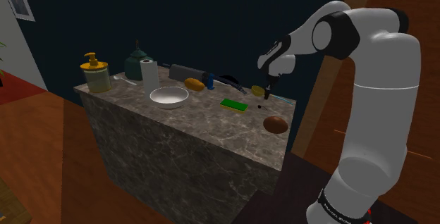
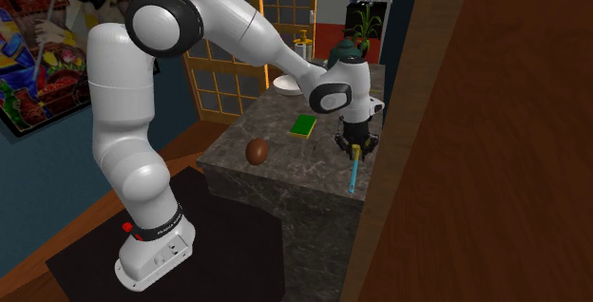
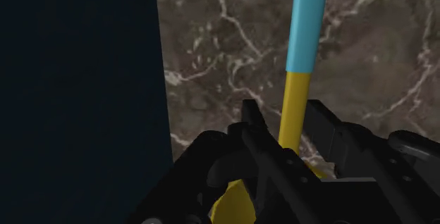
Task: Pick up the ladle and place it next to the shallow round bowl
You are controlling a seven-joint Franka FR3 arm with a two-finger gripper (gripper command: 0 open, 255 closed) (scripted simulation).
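The ladle (image 3: 308,25) has a yellow scoop and lower shaft and a light blue handle. It lies on the marble counter (image 1: 211,134) at the far corner by the dark wall, with the blue handle (image 2: 353,175) pointing toward the counter's edge. My black gripper (image 3: 290,120) is down on it, one finger on each side of the yellow shaft, not yet shut on it. In the shoulder view the gripper (image 1: 266,91) stands over the ladle's yellow end (image 1: 258,90). The shallow white round bowl (image 1: 169,97) sits well away toward the shoulder view's left.
A green sponge (image 1: 233,105) and a brown rounded object (image 1: 276,125) lie near the gripper. A paper roll (image 1: 149,75), yellow soap dispenser (image 1: 95,73), teal kettle (image 1: 135,62) and orange loaf (image 1: 194,84) stand behind the bowl. The dark wall (image 3: 77,82) runs right beside the ladle.
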